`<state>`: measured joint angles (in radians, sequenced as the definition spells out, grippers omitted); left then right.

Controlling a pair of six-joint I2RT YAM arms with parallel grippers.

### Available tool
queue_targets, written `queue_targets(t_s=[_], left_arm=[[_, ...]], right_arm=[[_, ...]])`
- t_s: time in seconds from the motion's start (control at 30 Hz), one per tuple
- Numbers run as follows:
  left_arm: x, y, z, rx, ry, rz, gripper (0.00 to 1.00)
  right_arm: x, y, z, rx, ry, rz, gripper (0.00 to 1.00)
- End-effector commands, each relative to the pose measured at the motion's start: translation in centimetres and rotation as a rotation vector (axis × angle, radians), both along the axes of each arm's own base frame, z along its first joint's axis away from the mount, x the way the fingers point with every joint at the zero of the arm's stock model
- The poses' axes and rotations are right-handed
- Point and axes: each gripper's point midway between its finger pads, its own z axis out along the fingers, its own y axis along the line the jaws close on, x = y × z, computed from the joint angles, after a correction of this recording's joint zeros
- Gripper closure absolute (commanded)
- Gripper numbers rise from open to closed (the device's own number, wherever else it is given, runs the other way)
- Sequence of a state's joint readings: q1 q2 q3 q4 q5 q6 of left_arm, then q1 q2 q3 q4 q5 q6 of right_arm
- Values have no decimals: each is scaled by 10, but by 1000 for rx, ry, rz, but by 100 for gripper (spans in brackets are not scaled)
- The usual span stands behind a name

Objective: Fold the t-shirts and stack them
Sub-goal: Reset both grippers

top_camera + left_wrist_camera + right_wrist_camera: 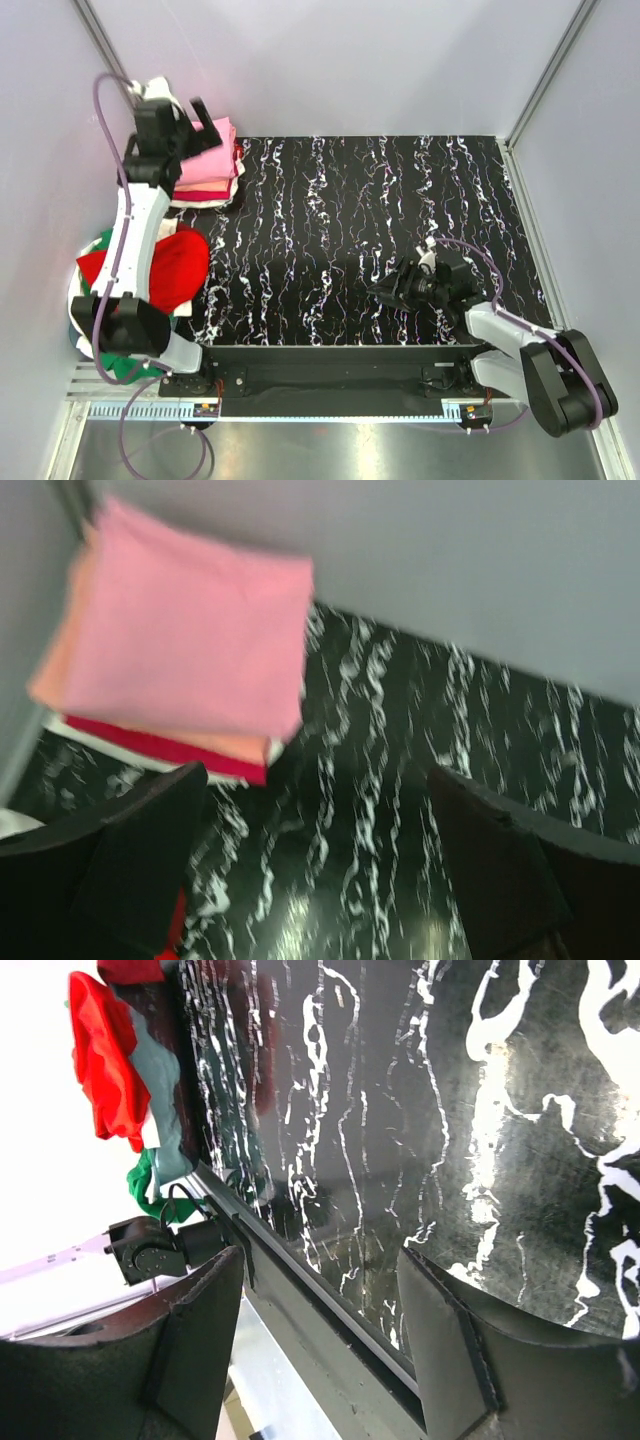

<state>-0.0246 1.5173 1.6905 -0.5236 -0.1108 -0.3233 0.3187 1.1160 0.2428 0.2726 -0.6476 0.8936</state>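
Observation:
A stack of folded t-shirts (pixel 208 170) lies at the far left of the black marbled table. The pink tee (pixel 190 640) is on top, over a salmon-orange one (pixel 55 675), a red one (pixel 165 750) and a white one. My left gripper (pixel 195 118) is open and empty, high up by the stack; in the left wrist view it (pixel 320 860) hangs over bare table. A loose heap with a red tee (pixel 170 265) and a green tee (pixel 100 245) lies at the left edge. My right gripper (pixel 385 290) is open and empty, low over the near right of the table.
Grey walls close in the back and both sides. The table's (pixel 400 200) front metal rail (pixel 330 1310) runs just below my right gripper. The loose heap also shows in the right wrist view (pixel 110 1060), partly under the left arm.

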Motion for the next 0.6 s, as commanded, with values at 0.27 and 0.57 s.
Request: queue_targets(t_s=[0.27,0.57], left_arm=[[-181,-44,-122,-120,332,-245,1],[-234,-42,-122,-100,193,-246,1]], right_arm=[[9,-2,32,-43,-104,3,28],[29,4,81,-87,-171,8,26]])
